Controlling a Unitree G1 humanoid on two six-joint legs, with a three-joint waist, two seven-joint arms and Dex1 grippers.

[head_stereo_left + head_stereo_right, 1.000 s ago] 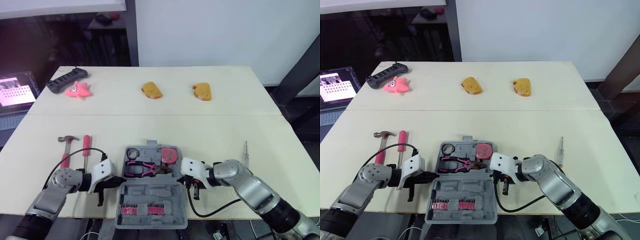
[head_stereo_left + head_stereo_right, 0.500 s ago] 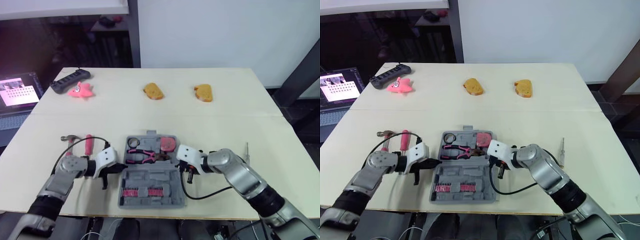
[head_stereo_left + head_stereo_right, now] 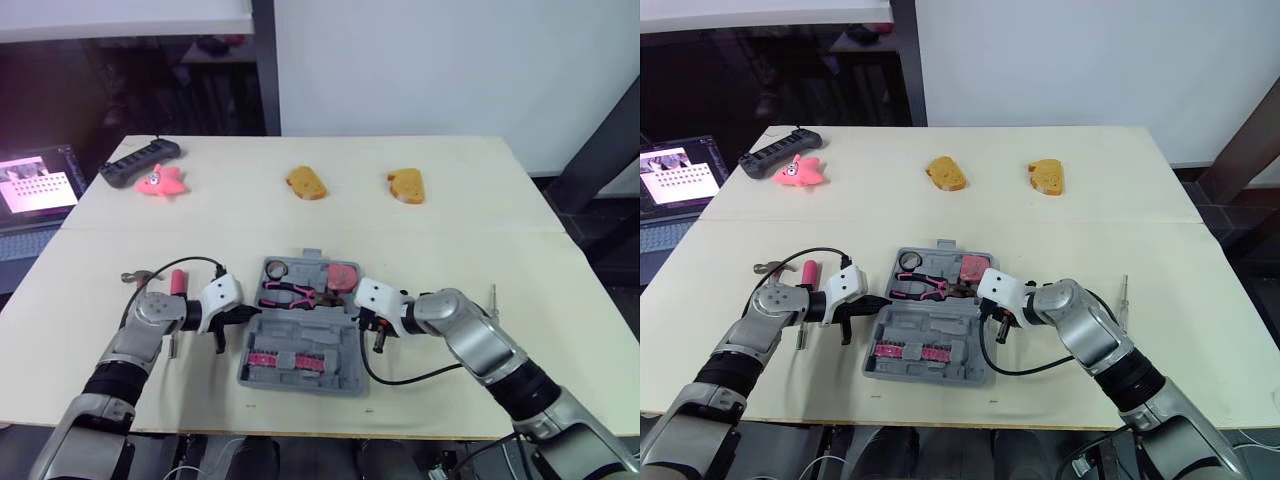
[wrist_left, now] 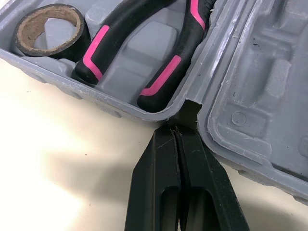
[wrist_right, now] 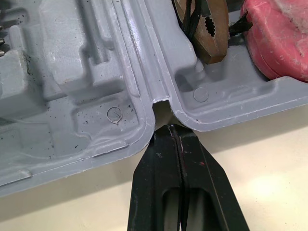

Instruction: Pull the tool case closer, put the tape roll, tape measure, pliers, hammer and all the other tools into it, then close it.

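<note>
Left wrist view: left claw (image 4: 177,131) was closed, fingers pressed together, tip at the hinge notch on 1 side of the open tool case (image 4: 250,91). Right claw (image 5: 171,129) was likewise closed at the opposite notch. Case sat on the bench (image 3: 300,230), holding tape roll (image 4: 50,26), pliers (image 4: 159,79) and tape measure (image 5: 279,38). Hammer (image 3: 135,277) lay outside it, by the left arm

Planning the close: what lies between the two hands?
The open tool case. Its hinge line runs from the left hand to the right hand, as the right eye view shows.
</note>
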